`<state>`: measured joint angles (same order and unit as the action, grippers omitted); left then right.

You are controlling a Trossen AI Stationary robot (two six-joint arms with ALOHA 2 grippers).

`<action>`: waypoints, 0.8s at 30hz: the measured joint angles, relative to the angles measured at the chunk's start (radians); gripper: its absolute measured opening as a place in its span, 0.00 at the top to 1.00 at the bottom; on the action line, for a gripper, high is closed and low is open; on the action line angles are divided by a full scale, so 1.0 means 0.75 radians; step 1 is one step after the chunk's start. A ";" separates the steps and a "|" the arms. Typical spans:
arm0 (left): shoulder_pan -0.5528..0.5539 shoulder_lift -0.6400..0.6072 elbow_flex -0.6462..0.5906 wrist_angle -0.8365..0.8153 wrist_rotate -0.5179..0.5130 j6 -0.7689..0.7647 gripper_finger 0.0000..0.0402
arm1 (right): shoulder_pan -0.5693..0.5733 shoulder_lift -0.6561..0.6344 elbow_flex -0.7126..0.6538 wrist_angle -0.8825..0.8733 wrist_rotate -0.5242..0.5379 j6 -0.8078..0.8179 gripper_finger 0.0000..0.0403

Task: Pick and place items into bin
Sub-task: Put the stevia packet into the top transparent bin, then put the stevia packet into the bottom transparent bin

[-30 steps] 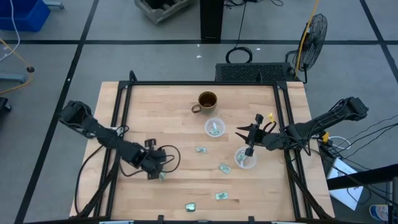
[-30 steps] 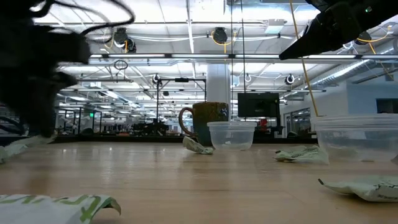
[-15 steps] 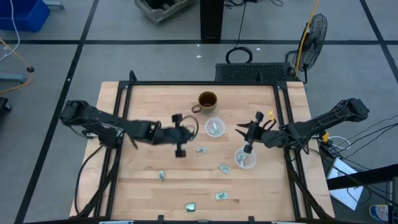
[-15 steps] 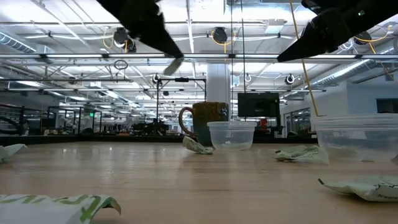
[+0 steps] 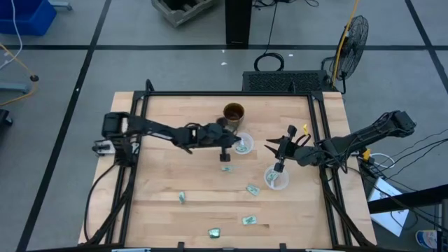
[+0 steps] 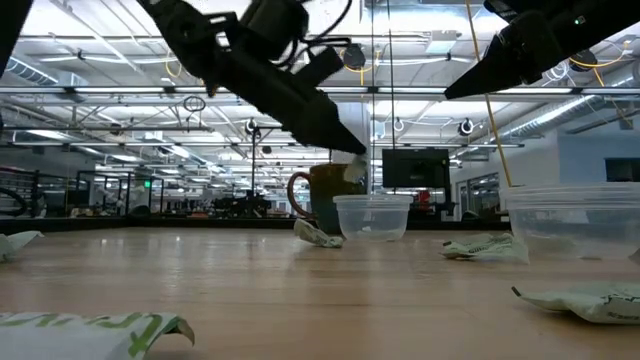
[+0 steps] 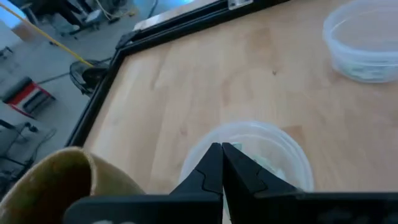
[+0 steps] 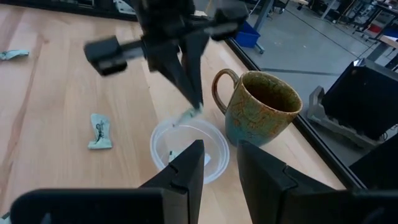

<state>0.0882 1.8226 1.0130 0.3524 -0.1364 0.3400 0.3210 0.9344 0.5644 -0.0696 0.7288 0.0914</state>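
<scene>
My left gripper (image 5: 225,152) is shut on a tiny pale green-and-white item (image 8: 188,116) and hovers over the clear bowl (image 5: 242,144) next to the brown mug (image 5: 233,113). That bowl holds an item. My right gripper (image 5: 280,165) is open and waits above a second clear bowl (image 5: 275,178), which also holds an item. Several more items lie flat on the wood: one (image 5: 225,168) near the first bowl, one (image 5: 252,189) near the second, and others (image 5: 182,198), (image 5: 248,220), (image 5: 215,232) toward the near edge. My left gripper pinches the small item (image 6: 354,160) between its two fingertips (image 8: 194,99). The fingers slant down from the table's left side. The item hangs just below the tips, lifted clear, above the rim of the clear bowl (image 8: 189,149).
The mug (image 8: 258,115) stands just beyond the first bowl, handle toward the table's left. A black frame rail (image 5: 140,133) runs along the table's left, far and right sides. Bare wood (image 5: 175,168) spreads over the table's left half.
My left gripper has risen from the table's near-left area, beside the item lying there, and swung far and right across the table to above the bowl by the mug. That item stays on the wood.
</scene>
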 joint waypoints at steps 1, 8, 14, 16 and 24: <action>0.006 0.019 0.009 -0.006 0.002 -0.013 0.99 | 0.000 0.000 0.000 -0.001 0.000 -0.002 0.78; 0.014 0.118 0.027 -0.005 0.001 -0.151 0.97 | 0.000 0.000 0.000 -0.003 0.001 -0.009 0.78; 0.015 0.119 0.026 -0.015 0.001 -0.156 0.99 | 0.000 0.000 0.000 -0.003 0.000 -0.008 0.78; 0.015 0.119 0.026 -0.004 0.001 -0.156 0.99 | 0.000 0.000 0.000 -0.003 0.000 -0.008 0.78; 0.014 0.119 0.026 -0.048 -0.004 -0.157 0.87 | 0.001 0.000 0.000 -0.003 -0.002 0.001 0.78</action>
<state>0.0986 1.9118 1.0325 0.3164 -0.1394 0.2226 0.3214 0.9344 0.5644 -0.0717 0.7272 0.0921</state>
